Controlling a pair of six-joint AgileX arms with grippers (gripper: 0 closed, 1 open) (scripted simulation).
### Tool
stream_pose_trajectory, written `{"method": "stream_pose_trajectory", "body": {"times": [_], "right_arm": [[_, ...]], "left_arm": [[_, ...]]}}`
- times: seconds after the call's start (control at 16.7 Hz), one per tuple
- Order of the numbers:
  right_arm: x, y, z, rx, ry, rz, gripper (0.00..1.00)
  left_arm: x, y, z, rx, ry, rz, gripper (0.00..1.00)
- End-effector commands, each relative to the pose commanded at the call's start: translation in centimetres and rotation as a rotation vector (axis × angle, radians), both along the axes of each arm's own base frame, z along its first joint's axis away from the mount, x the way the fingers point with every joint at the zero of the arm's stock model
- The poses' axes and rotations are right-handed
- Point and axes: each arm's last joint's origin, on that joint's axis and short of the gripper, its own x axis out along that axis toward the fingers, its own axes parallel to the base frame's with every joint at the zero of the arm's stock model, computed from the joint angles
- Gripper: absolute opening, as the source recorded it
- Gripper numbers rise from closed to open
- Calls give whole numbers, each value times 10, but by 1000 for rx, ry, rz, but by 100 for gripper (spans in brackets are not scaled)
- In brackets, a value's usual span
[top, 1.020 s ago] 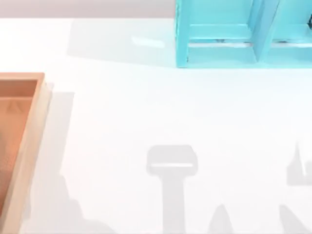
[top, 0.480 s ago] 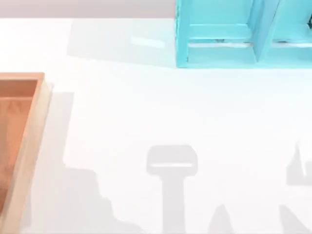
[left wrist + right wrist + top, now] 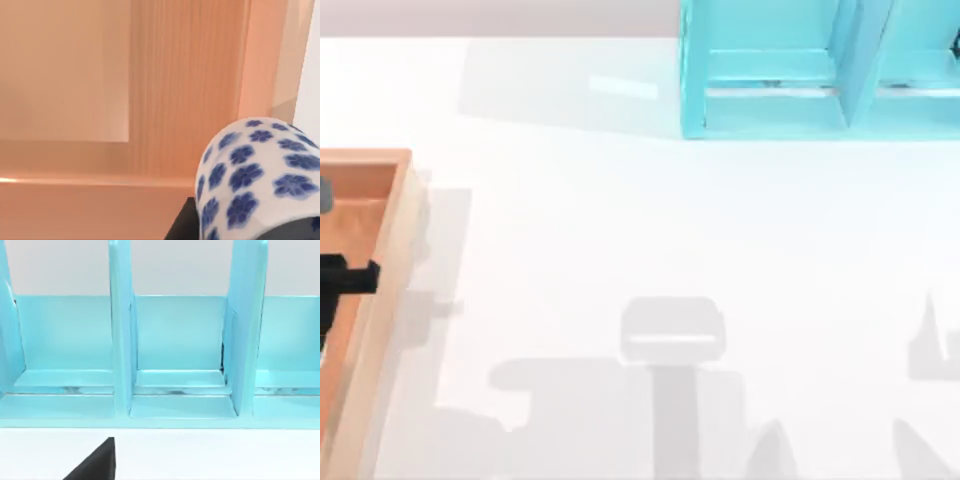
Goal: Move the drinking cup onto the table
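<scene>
The small white drinking cup with its blue flower print [image 3: 255, 180] sits right against the left wrist camera, with a dark part of the left gripper beside its lower edge. Behind it lie the floor and raised rim of the orange-brown wooden tray [image 3: 185, 95]. From this I judge the cup to be in the left jaws and lifted clear of the tray floor — though the fingers themselves are not visible, so I cannot tell how far they stand apart or confirm the grip.

In the top view a black part of the left arm [image 3: 345, 278] reaches in from the left edge over the tray [image 3: 382, 270], just inside its right-hand rim. The broad white tabletop [image 3: 620, 220] lies just past that rim. So the pick-up looks done; what is left is to carry the cup across the rim, lower it onto the tabletop and let go.

Half a second ago the top view showed no arm over the tray — now the black piece has entered, and the arm's grey shadow has spread rightward along the lower tabletop.

The right gripper [image 3: 92, 462] shows as a dark wedge facing the light-blue shelf unit [image 3: 175, 355], parked; whether its jaws are open or closed I cannot tell.
</scene>
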Motion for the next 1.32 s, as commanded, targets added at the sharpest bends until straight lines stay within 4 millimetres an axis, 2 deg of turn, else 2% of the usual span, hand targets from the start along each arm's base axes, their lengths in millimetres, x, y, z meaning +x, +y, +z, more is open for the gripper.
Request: {"method": "stream_pose_trajectory", "body": {"times": [0.18,0.48,0.6,0.72,0.84,0.96,1.14,1.32], "right_arm": [[0,0,0,0,0,0,100],[0,0,0,0,0,0,100],[0,0,0,0,0,0,100],[0,0,0,0,0,0,100],[0,0,0,0,0,0,100],[0,0,0,0,0,0,100],[0,0,0,0,0,0,100],[0,0,0,0,0,0,100]], "left_arm": [[-8,-12,9,0,15,-25,0],[-7,-11,7,0,22,-23,0],[0,-17,9,2,31,-19,0],[14,-32,13,7,48,-13,0],[35,-56,19,14,62,-9,0],[58,-91,25,19,67,-8,0],[85,-159,30,19,60,-11,0],[90,-232,28,11,43,-16,0]]}}
